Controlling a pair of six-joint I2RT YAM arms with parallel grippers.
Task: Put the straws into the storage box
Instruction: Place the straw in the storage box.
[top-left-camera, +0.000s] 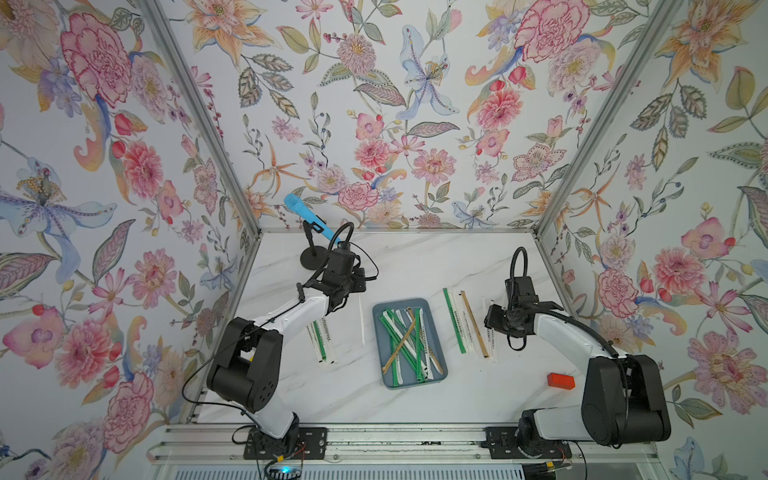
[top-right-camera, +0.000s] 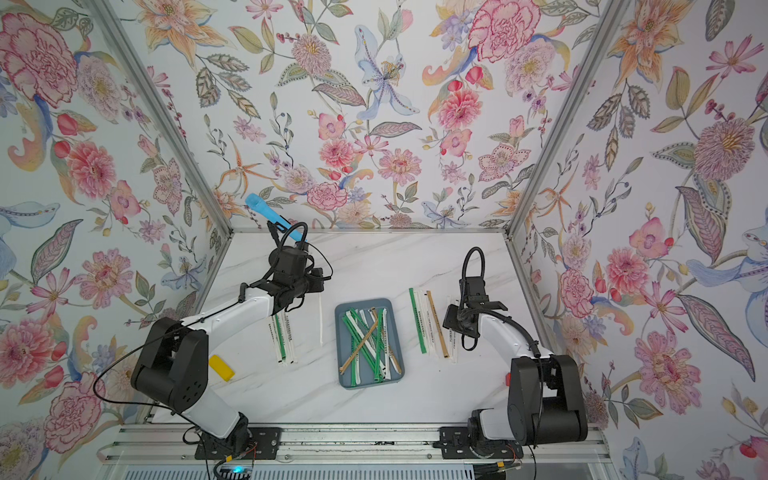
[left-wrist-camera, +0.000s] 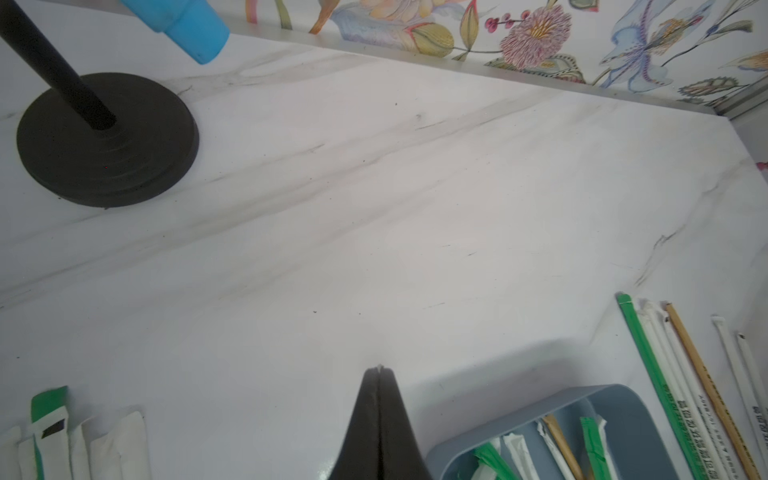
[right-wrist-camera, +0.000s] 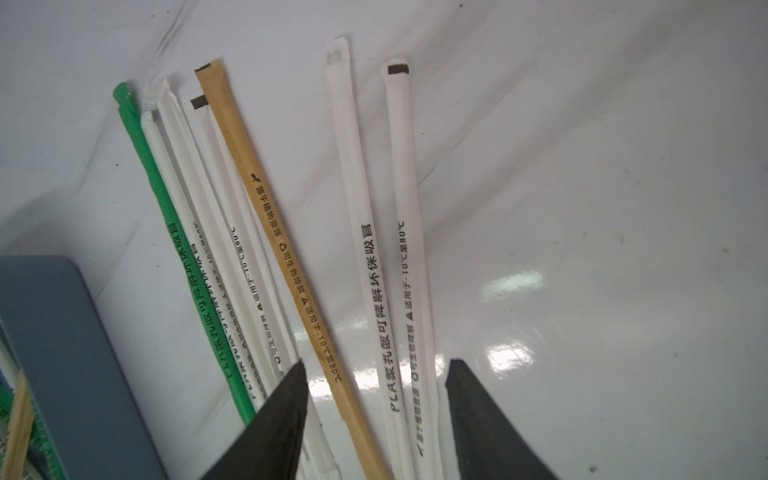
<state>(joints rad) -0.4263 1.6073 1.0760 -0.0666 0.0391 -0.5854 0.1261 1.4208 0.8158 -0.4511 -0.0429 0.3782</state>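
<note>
While the left claw (left-wrist-camera: 379, 370) is pinched fully together by the far end of a lone white straw (top-left-camera: 361, 320) just off the 9 o'clock side of the storage box (top-left-camera: 379, 340), only a white sliver shows at its tips, so can't tell if it grips anything. Right claw (right-wrist-camera: 376, 363) is spread moderately wide, gripping nothing, low over the loose row (top-left-camera: 465, 322) at 3 o'clock of the box. Box sits mid-tabletop (top-left-camera: 415, 266) holding crisscrossed straws (top-left-camera: 409, 340); a small bunch (top-left-camera: 322, 340) lies farther out at 9 o'clock.

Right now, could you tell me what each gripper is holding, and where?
The left gripper seems to pinch the lone white straw by its far end; the right gripper is open, holding nothing.
</note>
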